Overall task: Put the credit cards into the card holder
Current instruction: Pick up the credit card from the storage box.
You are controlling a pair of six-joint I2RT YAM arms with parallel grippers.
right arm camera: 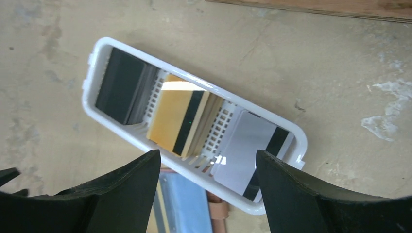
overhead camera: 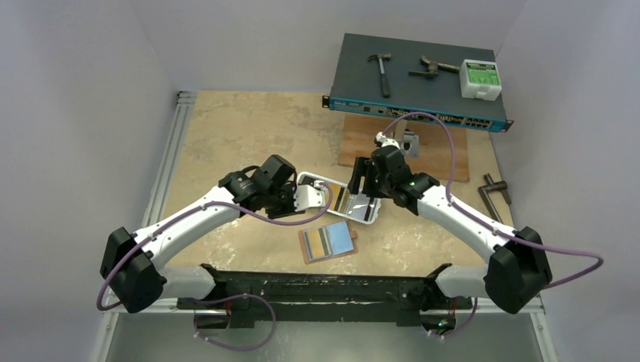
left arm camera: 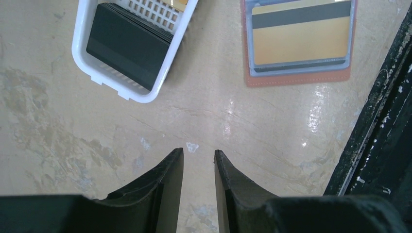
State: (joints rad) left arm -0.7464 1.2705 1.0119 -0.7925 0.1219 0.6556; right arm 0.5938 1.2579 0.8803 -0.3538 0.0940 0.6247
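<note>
The white tray (overhead camera: 341, 199) holds credit cards: a black stack (right arm camera: 119, 92), an orange-yellow one (right arm camera: 177, 114) and a pale grey one (right arm camera: 248, 150). Nearer me lies the reddish-brown card holder (overhead camera: 328, 243), with a yellow card (left arm camera: 301, 43) in it and a pale blue card (right arm camera: 177, 204) beside its tab (right arm camera: 218, 211). My right gripper (right arm camera: 208, 158) hovers over the tray's near rim, jaws wide open and empty. My left gripper (left arm camera: 199, 153) hangs over bare table left of the holder, its fingers a narrow gap apart with nothing between.
A network switch (overhead camera: 415, 83) at the back carries a hammer (overhead camera: 381, 72), a metal tool and a white-green box (overhead camera: 481, 79). A wooden board (overhead camera: 423, 151) lies before it. A metal tool (overhead camera: 494, 188) rests at the right. A black rail (overhead camera: 324, 283) runs along the near edge.
</note>
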